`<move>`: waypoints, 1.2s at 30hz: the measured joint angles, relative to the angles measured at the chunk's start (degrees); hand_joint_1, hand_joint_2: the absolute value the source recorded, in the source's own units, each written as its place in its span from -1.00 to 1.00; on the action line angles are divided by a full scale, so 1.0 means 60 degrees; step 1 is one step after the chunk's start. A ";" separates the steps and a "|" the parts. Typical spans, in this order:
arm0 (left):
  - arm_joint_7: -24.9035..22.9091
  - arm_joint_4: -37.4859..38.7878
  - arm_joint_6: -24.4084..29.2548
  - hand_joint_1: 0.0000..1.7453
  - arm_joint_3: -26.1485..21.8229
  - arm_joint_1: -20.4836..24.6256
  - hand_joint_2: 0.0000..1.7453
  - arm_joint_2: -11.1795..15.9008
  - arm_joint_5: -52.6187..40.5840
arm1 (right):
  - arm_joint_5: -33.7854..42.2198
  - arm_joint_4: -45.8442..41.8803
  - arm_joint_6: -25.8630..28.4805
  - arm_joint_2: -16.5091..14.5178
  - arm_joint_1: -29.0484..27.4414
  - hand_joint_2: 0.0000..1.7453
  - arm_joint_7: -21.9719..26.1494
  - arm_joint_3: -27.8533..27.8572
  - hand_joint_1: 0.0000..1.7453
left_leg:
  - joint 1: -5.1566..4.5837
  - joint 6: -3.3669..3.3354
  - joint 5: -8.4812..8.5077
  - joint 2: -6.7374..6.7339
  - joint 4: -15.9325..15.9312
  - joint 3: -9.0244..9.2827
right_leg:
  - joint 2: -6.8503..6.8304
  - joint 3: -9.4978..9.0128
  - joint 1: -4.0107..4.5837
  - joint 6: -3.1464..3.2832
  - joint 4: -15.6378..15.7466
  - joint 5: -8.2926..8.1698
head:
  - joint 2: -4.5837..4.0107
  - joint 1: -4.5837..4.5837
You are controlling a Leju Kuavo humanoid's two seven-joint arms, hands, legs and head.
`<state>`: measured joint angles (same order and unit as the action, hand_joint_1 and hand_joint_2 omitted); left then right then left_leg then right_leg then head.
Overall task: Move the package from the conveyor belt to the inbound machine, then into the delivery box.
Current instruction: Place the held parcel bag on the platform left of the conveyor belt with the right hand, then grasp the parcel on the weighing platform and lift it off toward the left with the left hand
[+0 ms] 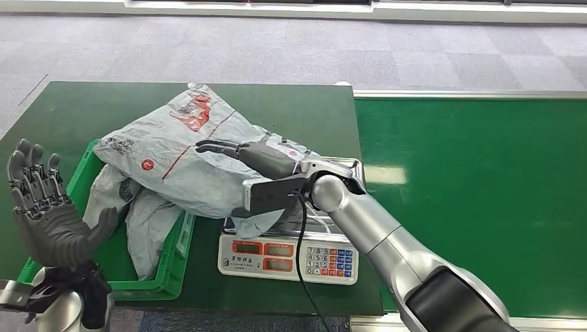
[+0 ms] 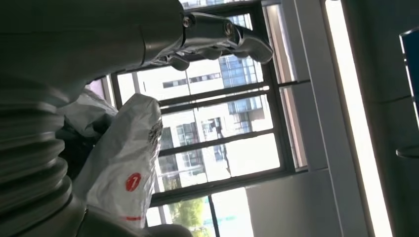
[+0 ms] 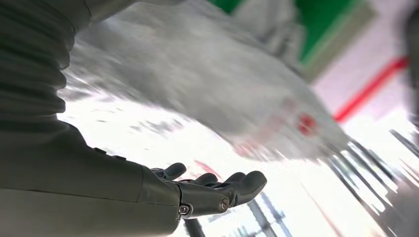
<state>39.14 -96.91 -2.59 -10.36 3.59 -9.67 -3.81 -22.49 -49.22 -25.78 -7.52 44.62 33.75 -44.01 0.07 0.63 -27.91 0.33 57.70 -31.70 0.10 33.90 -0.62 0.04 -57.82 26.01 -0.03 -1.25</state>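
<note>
Your right hand [image 1: 253,155] lies flat on top of the grey package [image 1: 183,155], fingers stretched out and apart, pressing on the plastic rather than closed around it — in the right wrist view the same fingers [image 3: 232,187] are extended with nothing between them, and the package [image 3: 207,84] is a blurred grey mass just beyond them. The package sits under and ahead of that hand, tilted, one end over the weighing scale [image 1: 291,259] directly beneath your wrist, the other end leaning out over the rim of the green crate [image 1: 173,266] to the hand's far side. More grey bags [image 1: 142,221] lie in the crate below it. Your left hand [image 1: 48,207] is raised beside the crate, palm up and fingers spread, holding nothing and well apart from the package. The green conveyor belt [image 1: 477,200] runs behind your right forearm — bare green surface on the side away from the package.
</note>
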 joint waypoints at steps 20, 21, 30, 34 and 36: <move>-0.4658 0.2958 0.1476 -1.00 0.3326 0.2135 1.00 0.0717 -0.6994 | 0.2318 -0.6615 0.3354 0.0995 -0.5277 1.00 0.0624 0.5589 -1.00 | -0.0014 -0.0023 -0.0023 -0.0011 0.0005 -0.0001 | 0.0009 -0.0010 -0.0012 -0.0015 0.0016 -0.0005 | 0.0001 0.0004; -0.4695 0.3087 0.1521 -1.00 0.3413 0.2177 1.00 0.0730 -0.7054 | 0.2334 -0.6810 0.3446 0.0982 -0.5443 1.00 0.0624 0.5798 -1.00 | -0.0014 -0.0024 -0.0026 -0.0025 0.0005 0.0001 | 0.0022 -0.0006 -0.0013 -0.0015 0.0016 -0.0005 | 0.0001 0.0003; -0.5901 0.4391 0.1539 -0.99 0.4094 0.2434 1.00 0.0732 -0.8754 | 0.1812 -0.8546 0.8565 0.0791 -0.7012 1.00 0.1070 0.6512 -1.00 | -0.0013 -0.0029 -0.0037 -0.0018 0.0003 0.0010 | 0.0018 -0.0019 -0.0013 -0.0035 0.0016 0.0013 | 0.0001 0.0003; -0.6157 0.5373 0.1458 0.42 0.4546 0.2692 1.00 0.0630 -0.9261 | 0.1848 -0.8745 0.8737 0.0790 -0.7365 1.00 0.1067 0.6512 -1.00 | -0.0021 -0.0040 -0.0050 -0.0054 0.0002 0.0020 | 0.0047 -0.0018 -0.0023 -0.0038 0.0016 0.0011 | 0.0000 0.0001; -0.6140 0.5773 0.1345 0.88 0.4682 0.2886 1.00 0.0582 -0.9287 | 0.1846 -0.8740 0.8721 0.0788 -0.7393 1.00 0.1066 0.6525 -1.00 | -0.0026 -0.0042 -0.0047 -0.0051 0.0003 0.0024 | 0.0045 -0.0023 -0.0028 -0.0041 0.0016 0.0008 | 0.0000 0.0001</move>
<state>2.30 -62.27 5.48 17.73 20.91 -6.18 -59.53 -11.41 -101.66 26.55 -2.80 0.26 40.15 -4.86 -0.09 0.37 -28.19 0.02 57.72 -31.55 0.37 33.76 -0.79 -0.21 -57.73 26.06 -0.03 -1.24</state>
